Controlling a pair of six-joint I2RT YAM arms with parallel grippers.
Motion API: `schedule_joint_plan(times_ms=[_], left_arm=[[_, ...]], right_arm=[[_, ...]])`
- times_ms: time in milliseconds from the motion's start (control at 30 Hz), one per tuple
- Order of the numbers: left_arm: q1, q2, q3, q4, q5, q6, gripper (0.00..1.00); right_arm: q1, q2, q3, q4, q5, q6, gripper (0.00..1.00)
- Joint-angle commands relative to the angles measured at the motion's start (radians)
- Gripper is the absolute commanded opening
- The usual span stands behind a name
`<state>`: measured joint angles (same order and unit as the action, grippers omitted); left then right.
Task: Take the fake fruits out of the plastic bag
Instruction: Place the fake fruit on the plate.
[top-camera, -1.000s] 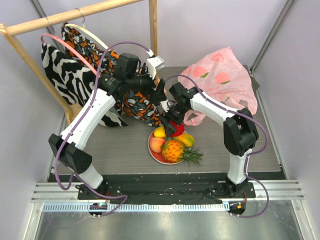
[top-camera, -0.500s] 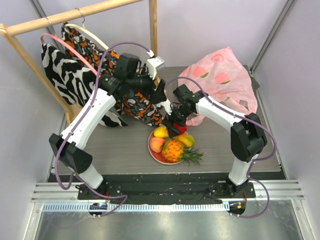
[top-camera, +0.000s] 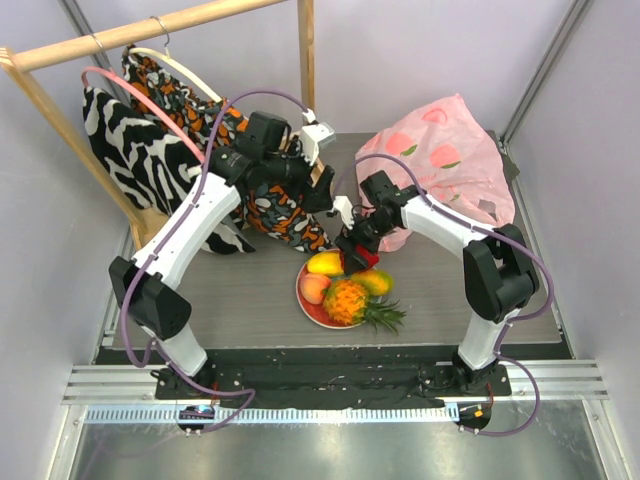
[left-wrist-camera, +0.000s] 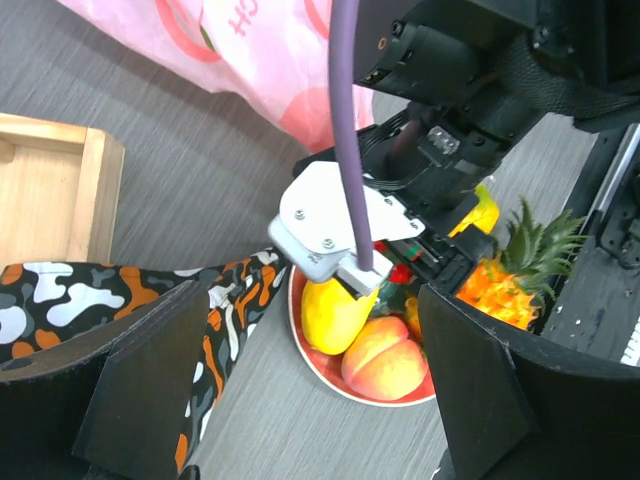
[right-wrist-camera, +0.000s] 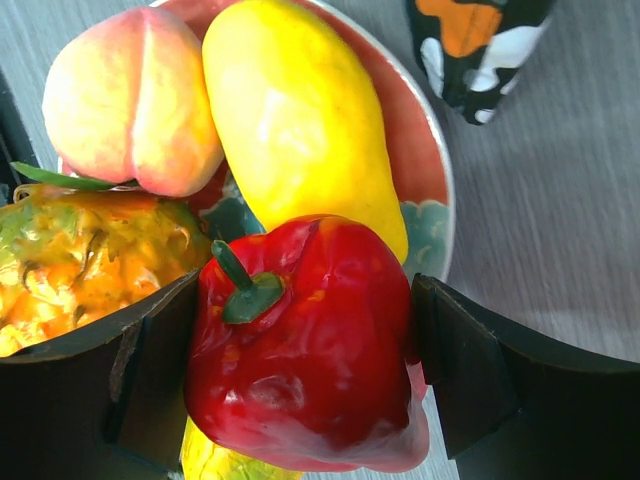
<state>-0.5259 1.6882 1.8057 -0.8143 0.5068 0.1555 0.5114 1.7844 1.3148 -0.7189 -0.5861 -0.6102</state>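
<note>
Round red-and-teal patterned plate: on the grey bench, near its front edge.
Fruits on the plate: yellow plastic mango, peach-coloured plastic fruit and orange plastic pineapple with green crown, packed together.
Thin pink plastic bag printed with peaches: crumpled on the bench at 2 o'clock from the plate; you cannot see inside it.
Right gripper: pinches the glossy red plastic pepper, one finger against each flank, over the plate. From your right wrist view the mango lies at 12 o'clock of the pepper and the pineapple at 9 o'clock.
Left gripper: spread wide with nothing between its fingers, at 11 o'clock from the plate, above the orange, black and white patterned cloth.
</note>
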Motion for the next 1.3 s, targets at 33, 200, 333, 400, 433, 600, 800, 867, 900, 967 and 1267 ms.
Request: schedule_joint_plan(times_ms=[33, 200, 333, 400, 433, 600, 800, 867, 900, 967, 1267], left_arm=[[0.001, 0.025, 0.020, -0.019, -0.033, 0.047, 0.90], [0.001, 0.033, 0.026, -0.025, -0.030, 0.058, 0.90], [0.001, 0.030, 0.015, -0.022, -0.022, 0.056, 0.90], [0.001, 0.027, 0.009, -0.020, -0.017, 0.056, 0.90], [0.001, 0.025, 0.009, -0.019, -0.019, 0.056, 0.90], [0.001, 0.011, 0.001, -0.019, -0.016, 0.059, 0.90], [0.001, 0.005, 0.003, -0.016, 0.001, 0.058, 0.90], [0.001, -0.001, 0.004, -0.014, 0.001, 0.058, 0.90], [0.001, -0.002, 0.004, -0.014, 0.001, 0.058, 0.90], [0.001, -0.007, 0.001, -0.014, 0.009, 0.058, 0.91], [0.001, -0.001, -0.003, -0.005, 0.029, 0.053, 0.91]], right_arm=[[0.004, -0.037, -0.031, 0.019, -0.084, -0.022, 0.81], [0.006, -0.039, -0.043, 0.035, -0.104, -0.002, 0.82], [0.006, -0.037, -0.040, 0.038, -0.078, 0.000, 0.89], [0.006, -0.036, -0.038, 0.038, -0.073, 0.006, 0.93], [0.006, -0.036, -0.038, 0.038, -0.072, 0.009, 0.95], [0.004, -0.036, -0.023, 0.016, -0.066, 0.009, 1.00], [0.006, -0.017, 0.041, -0.071, -0.090, 0.007, 1.00], [0.004, -0.025, 0.064, -0.093, -0.087, 0.012, 1.00], [0.004, -0.031, 0.072, -0.094, -0.075, 0.016, 1.00], [0.006, -0.042, 0.101, -0.106, -0.069, 0.026, 1.00], [0.006, 0.006, 0.190, -0.109, -0.087, 0.099, 1.00]])
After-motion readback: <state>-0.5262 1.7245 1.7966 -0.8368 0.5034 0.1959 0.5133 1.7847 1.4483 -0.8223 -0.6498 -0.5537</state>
